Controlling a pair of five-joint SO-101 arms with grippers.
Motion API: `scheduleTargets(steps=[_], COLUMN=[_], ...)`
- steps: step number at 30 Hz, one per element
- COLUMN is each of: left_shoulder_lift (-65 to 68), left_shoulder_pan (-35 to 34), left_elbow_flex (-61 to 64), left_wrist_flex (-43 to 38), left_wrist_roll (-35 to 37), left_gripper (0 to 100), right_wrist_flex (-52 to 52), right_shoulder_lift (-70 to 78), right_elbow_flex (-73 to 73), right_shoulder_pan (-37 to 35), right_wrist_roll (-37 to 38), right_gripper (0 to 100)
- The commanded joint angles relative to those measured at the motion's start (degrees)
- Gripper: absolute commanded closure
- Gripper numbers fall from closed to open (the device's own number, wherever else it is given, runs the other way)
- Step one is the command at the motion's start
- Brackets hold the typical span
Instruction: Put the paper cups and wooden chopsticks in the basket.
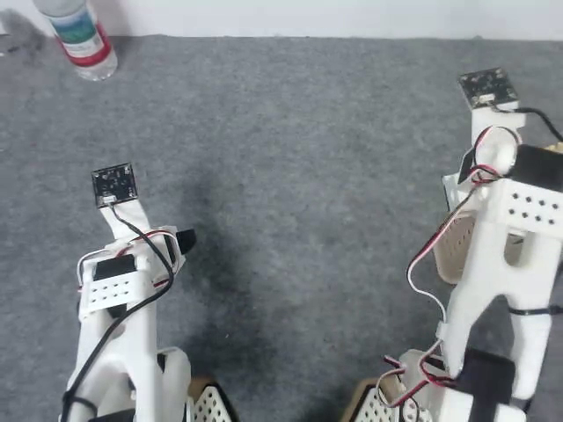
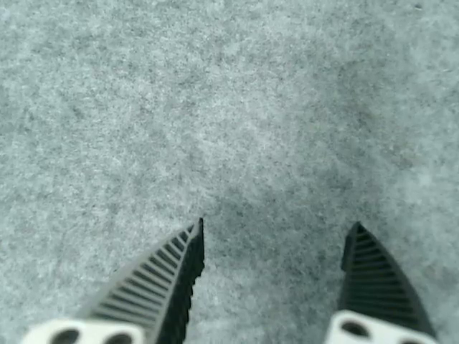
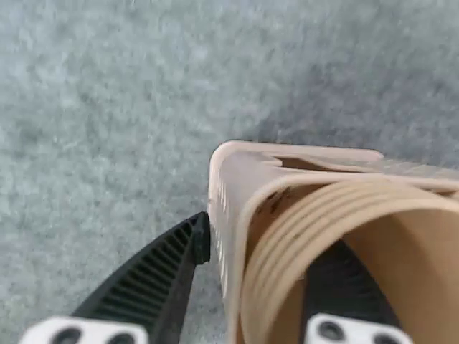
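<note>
Stacked cups (image 3: pixel 358 204) are seen closest, nested one inside another and set within the basket (image 3: pixel 226 193), hard against its pale slotted wall. The right gripper (image 3: pixel 271 242) is spread across both, with one black finger outside the basket wall and the other down inside the cups, so nothing is judged to be pinched.

Trouble is expected from that straddle. If the jaws were closed here, wall and cups would be clamped together. If the arm were then raised, the light basket could be tipped or dragged, and the cups spilled out. A straight lift with the jaws kept wide is judged safer.

The left gripper (image 2: pixel 277 226) is held with its jaws spread over the carpet (image 1: pixel 308 176), well apart from the basket (image 1: pixel 453 251). The carpet is grey and felt-like, so it may snag a sliding basket. A plastic bottle (image 1: pixel 81 40) stands at the far corner, near a white wall (image 1: pixel 308 13).
</note>
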Motion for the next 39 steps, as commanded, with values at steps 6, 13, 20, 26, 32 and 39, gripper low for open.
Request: scheduleTargets(steps=[6, 13, 20, 26, 32, 39], left_shoulder_lift=[-0.5, -0.5, -0.5, -0.5, -0.5, -0.5], left_shoulder_pan=[0.4, 0.4, 0.4, 0.4, 0.4, 0.4], left_elbow_flex=[-0.7, -0.7, -0.7, -0.7, -0.7, -0.7], left_wrist_flex=[0.1, 0.1, 0.1, 0.1, 0.1, -0.7], left_wrist_roll=[0.4, 0.4, 0.5, 0.5, 0.5, 0.5], left_gripper=[70, 70, 70, 70, 70, 70], right_wrist_flex=[0.4, 0.0, 5.4, 9.7, 9.0, 9.1], right_shoulder_lift=[2.9, 5.8, 5.8, 11.3, 20.0, 29.8], right_elbow_flex=[-2.7, -3.3, -16.5, -24.0, -30.6, -48.7], right_shoulder_pan=[1.3, 0.8, -5.6, -20.2, -27.7, -36.4], right_wrist_roll=[-0.8, -2.1, -13.3, -21.6, -20.0, -28.8], right_gripper=[86.9, 98.7, 99.1, 99.2, 99.2, 99.2])
